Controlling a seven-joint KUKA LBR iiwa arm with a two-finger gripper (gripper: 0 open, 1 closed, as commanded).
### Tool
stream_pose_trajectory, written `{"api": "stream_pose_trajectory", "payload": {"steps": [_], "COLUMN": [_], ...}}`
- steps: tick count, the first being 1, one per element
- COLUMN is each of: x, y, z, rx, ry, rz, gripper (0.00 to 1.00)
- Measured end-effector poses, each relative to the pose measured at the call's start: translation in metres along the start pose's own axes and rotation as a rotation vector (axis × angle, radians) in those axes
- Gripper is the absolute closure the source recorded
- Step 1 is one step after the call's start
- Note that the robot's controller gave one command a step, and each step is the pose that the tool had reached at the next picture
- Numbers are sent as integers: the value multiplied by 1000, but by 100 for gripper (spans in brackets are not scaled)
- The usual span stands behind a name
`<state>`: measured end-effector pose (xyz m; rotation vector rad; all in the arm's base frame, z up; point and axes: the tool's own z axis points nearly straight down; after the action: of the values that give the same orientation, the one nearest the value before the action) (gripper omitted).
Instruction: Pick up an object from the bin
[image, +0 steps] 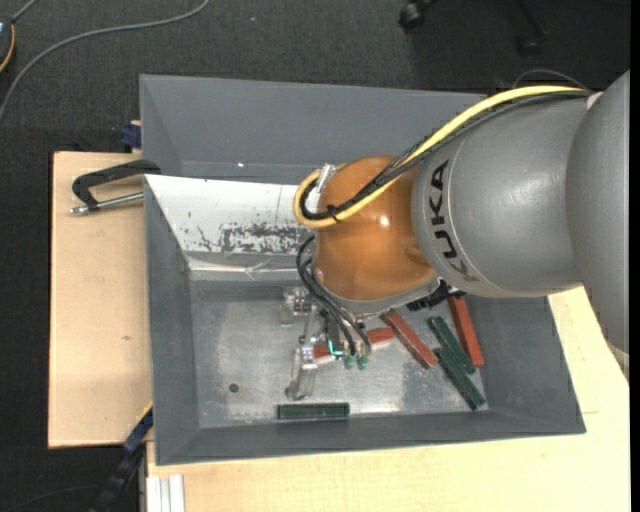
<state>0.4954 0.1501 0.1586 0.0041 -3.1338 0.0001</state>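
Item: grey metal bin, seen from above and slightly to one side.

Arm: grey, entering from the right, ending in an orange cover over the bin's middle. Yellow cable looped along the arm to the top of the cover.

Jaws: hanging below the orange cover, low over the centre of the bin floor. Spread or pressed together: cannot tell. Pinching anything: cannot tell.

Contents nearest the jaws:
- Dark green flat bar, lying lengthwise against the front wall, just beside the lower end of the jaws; touching or apart not clear.
- Red stick, lying slantwise just right of the jaws, its middle partly hidden behind dark cables.

Other contents:
- Group of red and dark green sticks, lying side by side in the right part of the floor, partly under the arm.
- Small dark speck, alone on the left part of the floor, well apart from the rest.
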Motion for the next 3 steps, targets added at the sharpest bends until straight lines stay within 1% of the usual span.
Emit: {"api": "stream_pose_trajectory", "payload": {"steps": [1, 2, 3], "x": [-9, -10, -10], "y": [-57, -55, -50], "z": [82, 81, -131], "rx": [2, 0, -1], "ry": [-4, -7, -23], "rz": [-258, -259, -242], "gripper": [0, 100, 100]}}
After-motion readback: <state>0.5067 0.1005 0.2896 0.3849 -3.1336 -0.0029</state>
